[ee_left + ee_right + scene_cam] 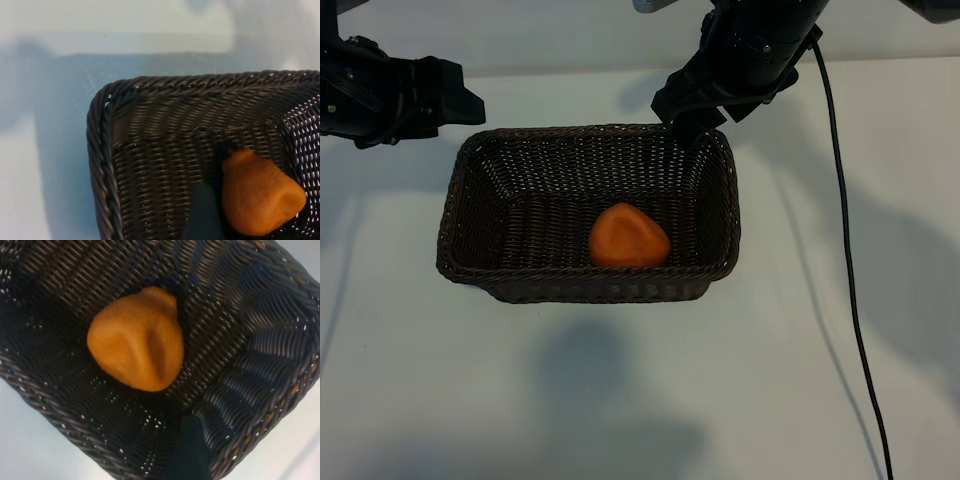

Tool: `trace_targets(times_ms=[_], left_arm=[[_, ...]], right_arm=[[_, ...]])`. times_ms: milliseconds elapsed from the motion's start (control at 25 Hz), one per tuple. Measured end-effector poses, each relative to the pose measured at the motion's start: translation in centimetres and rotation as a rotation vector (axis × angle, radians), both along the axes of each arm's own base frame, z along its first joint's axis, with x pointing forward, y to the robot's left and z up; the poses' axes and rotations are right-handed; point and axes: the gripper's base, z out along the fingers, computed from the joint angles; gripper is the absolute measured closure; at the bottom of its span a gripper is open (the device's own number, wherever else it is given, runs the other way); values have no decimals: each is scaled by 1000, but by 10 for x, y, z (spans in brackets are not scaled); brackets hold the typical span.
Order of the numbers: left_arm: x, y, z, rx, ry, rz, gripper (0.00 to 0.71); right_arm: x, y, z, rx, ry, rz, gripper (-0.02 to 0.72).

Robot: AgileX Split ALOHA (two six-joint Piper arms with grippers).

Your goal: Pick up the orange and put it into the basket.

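Table (410, 380): carrying the wicker basket (470, 205) | basket: holding the orange (628, 237), lying free against its near wall | right gripper (695, 118): hovering over far rim, jaws released, grasping nothing | left gripper (460, 100): sitting beside far-left corner, released

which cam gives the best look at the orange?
Right wrist view: the orange fills the centre, whole, crease clear, on the basket floor. Exterior view shows it whole but small. Left wrist view catches it at the frame edge, but whole.

Bright overhead light; wrist views perhaps blurred.
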Motion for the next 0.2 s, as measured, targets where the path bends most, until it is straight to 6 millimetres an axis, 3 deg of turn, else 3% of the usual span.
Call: trace_targets(times_ms=[200], left_arm=[[0,0,0,1,-3,2,121]], right_arm=[[0,0,0,0,0,0,107]])
